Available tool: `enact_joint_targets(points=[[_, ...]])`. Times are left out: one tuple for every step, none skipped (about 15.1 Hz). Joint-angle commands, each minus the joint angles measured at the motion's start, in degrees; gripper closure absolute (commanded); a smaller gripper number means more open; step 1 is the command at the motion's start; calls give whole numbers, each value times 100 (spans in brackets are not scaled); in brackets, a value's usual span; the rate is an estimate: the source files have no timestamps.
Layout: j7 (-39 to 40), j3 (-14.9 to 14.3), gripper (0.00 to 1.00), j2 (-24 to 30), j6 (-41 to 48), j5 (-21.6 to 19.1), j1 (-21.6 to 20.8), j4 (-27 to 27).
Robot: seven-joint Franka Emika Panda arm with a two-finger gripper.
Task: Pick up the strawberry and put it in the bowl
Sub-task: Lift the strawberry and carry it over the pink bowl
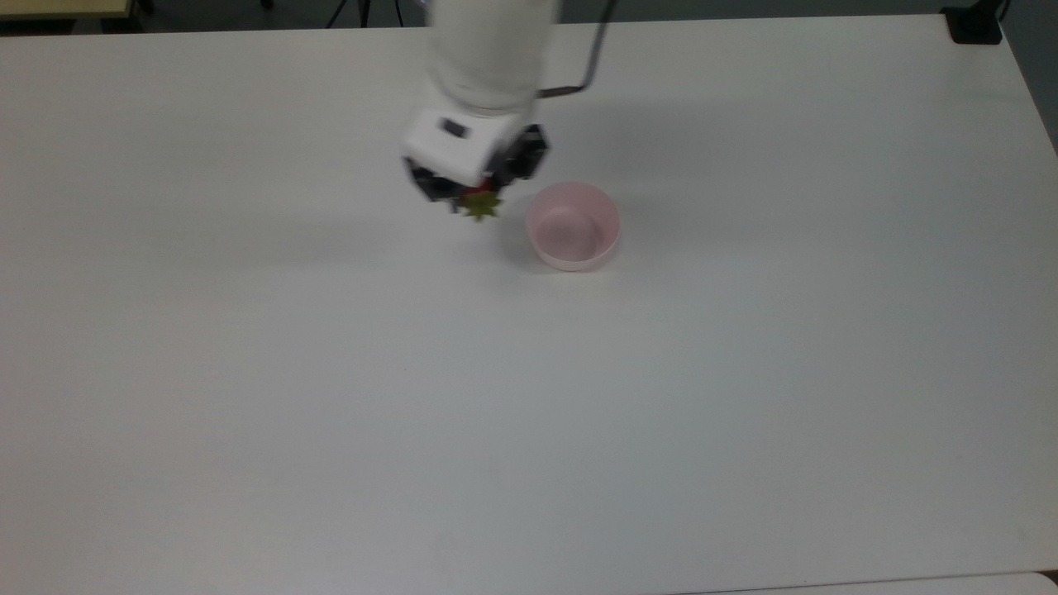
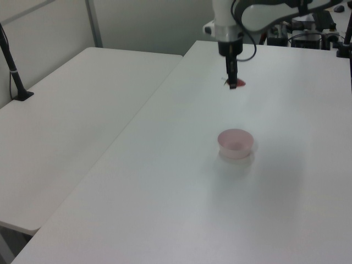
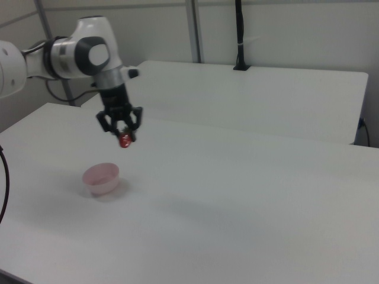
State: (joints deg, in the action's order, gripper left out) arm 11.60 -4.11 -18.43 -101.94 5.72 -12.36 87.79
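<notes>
My gripper (image 1: 478, 198) is shut on the strawberry (image 1: 480, 203), a small red fruit whose green star-shaped cap shows plainly in the top view. It hangs well above the white table (image 1: 529, 397), just to the top view's left of the pale pink bowl (image 1: 573, 226). In the left view the strawberry (image 2: 236, 83) hangs behind and above the bowl (image 2: 235, 144). From the right view the strawberry (image 3: 124, 141) shows red between the dark fingers (image 3: 134, 121), above and slightly right of the bowl (image 3: 100, 178).
A second white table (image 2: 71, 115) stands beside this one on the left view's left. A black clamp (image 1: 975, 25) sits at the table's far corner on the top view's right. A dark post (image 3: 240, 35) rises behind the neighbouring table.
</notes>
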Motion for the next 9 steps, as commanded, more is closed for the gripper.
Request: enact_joint_targets(points=[[-508,173,65,-73,25,-54,-362,221],[-631,173,65,-160,17,-45,-494,273],[-719,173,65,-213,-1,-45,-600,300],[-764,173,64,-310,-10,-36,-688,318],[-790,191,64,-415,-53,-36,-697,327],[-843,234,64,-486,-184,-28,-689,370],[-904,270,64,-556,-308,16,-697,475],[-940,287,61,-591,-404,42,-706,581],[-940,296,47,-609,-475,43,-706,677]])
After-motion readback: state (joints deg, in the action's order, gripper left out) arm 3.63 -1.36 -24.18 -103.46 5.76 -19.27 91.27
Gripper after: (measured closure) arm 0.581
